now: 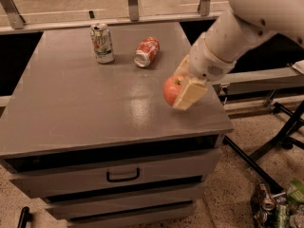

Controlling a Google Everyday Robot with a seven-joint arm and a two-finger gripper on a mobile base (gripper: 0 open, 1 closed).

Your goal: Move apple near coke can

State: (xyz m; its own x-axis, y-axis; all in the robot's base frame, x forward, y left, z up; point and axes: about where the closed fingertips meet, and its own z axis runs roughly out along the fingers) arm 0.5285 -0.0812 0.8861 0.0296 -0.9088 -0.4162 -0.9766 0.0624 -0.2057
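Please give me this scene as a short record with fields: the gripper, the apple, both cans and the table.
gripper: over the right front part of the table, shut on the apple
apple: red-orange, between the fingers, seems just above the surface
coke can: red, lying on its side near the back, apart from the apple
white and green can: upright, left of the coke can
table: grey top, drawers below
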